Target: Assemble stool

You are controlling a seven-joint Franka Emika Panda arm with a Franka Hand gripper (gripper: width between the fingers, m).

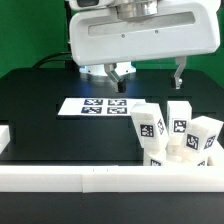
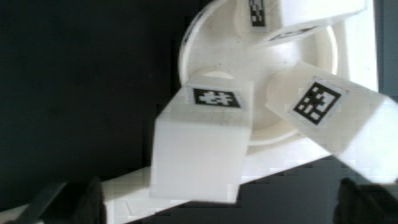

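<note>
Black counter, white rail along its front edge. Stool seat and three legs crowd the front corner by that rail. My claw hangs wide, empty. Parts look rigid, light, slick; I'd pinch one leg across its flat sides.

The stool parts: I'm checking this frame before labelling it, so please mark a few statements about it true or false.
1. Three legs stand upright together at the exterior view's right. True.
2. The gripper holds a leg. False: its fingers are open and empty, above the table.
3. The marker board lies flat on the black table. True.
4. The round seat is up in the air. False: it lies by the legs.
</note>
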